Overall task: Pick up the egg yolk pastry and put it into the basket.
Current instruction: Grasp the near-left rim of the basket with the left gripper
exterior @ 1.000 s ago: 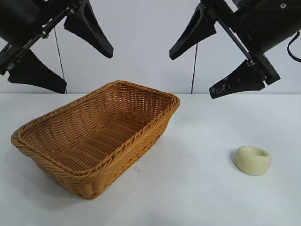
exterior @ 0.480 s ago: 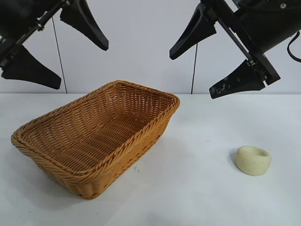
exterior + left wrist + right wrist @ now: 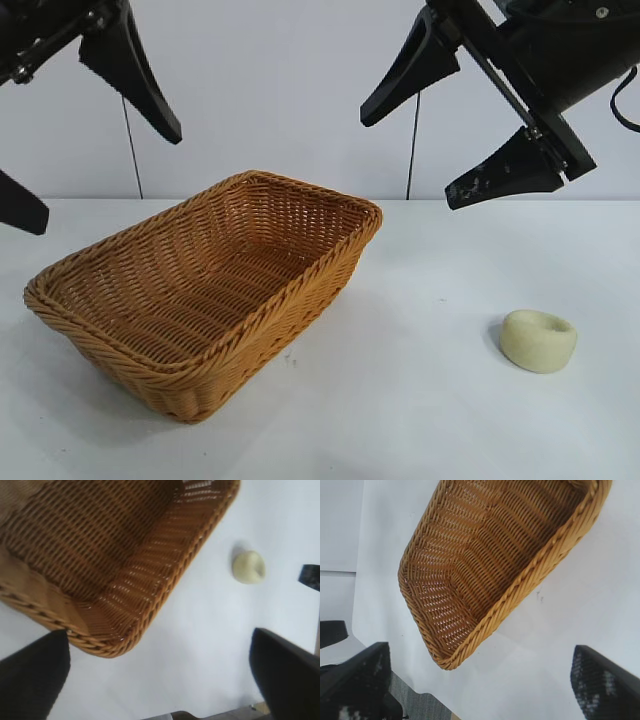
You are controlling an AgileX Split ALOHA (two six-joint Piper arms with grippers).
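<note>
1. While the pastry (image 3: 538,340) is sitting untouched on the table (image 3: 420,400), nearest the camera at the right and well apart from the basket (image 3: 200,300), the step in hand is judged to be the left arm's reach for the basket, and that reach is already under way.
2. Nothing is lying in the basket, which is resting left of centre with its long side running away at an angle; a drop anywhere over its wide floor should do.
3. Hanging above and behind the pastry, the right end effector (image 3: 455,120) is spreading its fingers wide and gripping nothing, so it looks the better placed of the two to take the pastry.
4. It should be coming down straight over the puck, straddling its round sides, and closing gently, since a soft pastry is likely to dent.
5. Farthest left, the left end effector (image 3: 85,135) is also gaping wide and empty, high beside the basket; it is on its way to the basket.
</note>
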